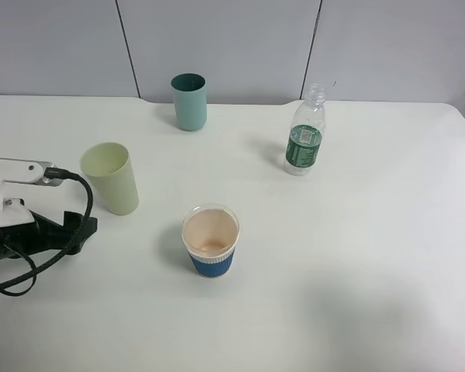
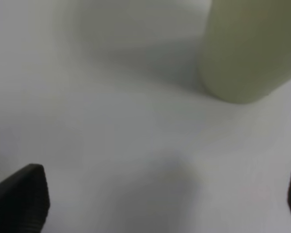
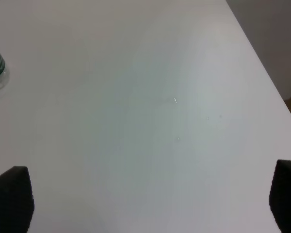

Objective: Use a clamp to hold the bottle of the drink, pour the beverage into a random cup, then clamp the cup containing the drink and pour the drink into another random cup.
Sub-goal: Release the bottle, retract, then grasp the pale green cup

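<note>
**Both grippers wide open, bottle standing on its own**

We see the bottle [image 1: 305,132] upright toward the far right of the table [image 1: 356,294], well apart from the paper cup [image 1: 211,240]. The left gripper [image 2: 157,201] has its jaws spread wide around nothing, and only the tips show. The pale green cup [image 2: 247,53] ahead of it is blurry, with its top cut off. The right gripper [image 3: 148,199] gapes wide too, and just the bottle's edge is in frame.
</note>
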### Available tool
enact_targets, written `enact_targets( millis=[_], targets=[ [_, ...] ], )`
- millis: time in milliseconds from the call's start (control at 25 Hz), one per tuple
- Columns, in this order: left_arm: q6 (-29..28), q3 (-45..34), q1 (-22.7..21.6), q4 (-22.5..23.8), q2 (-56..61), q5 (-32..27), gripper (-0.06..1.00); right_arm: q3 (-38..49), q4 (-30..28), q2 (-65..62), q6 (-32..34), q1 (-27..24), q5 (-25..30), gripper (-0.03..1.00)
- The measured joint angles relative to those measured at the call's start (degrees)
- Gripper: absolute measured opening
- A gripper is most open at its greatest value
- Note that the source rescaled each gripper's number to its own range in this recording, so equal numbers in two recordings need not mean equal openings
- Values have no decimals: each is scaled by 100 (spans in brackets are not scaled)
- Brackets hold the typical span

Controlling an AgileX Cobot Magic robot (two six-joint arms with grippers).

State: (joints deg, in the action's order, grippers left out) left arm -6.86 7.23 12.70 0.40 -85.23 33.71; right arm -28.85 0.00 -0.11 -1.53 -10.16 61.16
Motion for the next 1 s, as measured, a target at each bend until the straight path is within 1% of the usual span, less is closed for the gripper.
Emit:
enact_targets(
  millis=[160, 280, 360, 440, 640, 800, 1000],
  targets=[
    [-7, -24, 0, 527, -667, 1008, 100, 0, 0, 0, 0, 0, 0, 97],
    [4, -24, 0, 763, -1103, 1777, 100, 0, 0, 0, 0, 0, 0, 97],
    [32, -24, 0, 778, -1310, 2030, 100, 0, 0, 0, 0, 0, 0, 97],
    [119, -24, 0, 790, -1458, 2155, 100, 0, 0, 0, 0, 0, 0, 97],
    [538, -19, 0, 801, -1558, 2480, 100, 0, 0, 0, 0, 0, 0, 97],
    [598, -19, 0, 801, -1565, 2815, 100, 0, 0, 0, 0, 0, 0, 97],
    [605, -19, 0, 795, -1647, 3462, 100, 0, 0, 0, 0, 0, 0, 97]
  ],
)
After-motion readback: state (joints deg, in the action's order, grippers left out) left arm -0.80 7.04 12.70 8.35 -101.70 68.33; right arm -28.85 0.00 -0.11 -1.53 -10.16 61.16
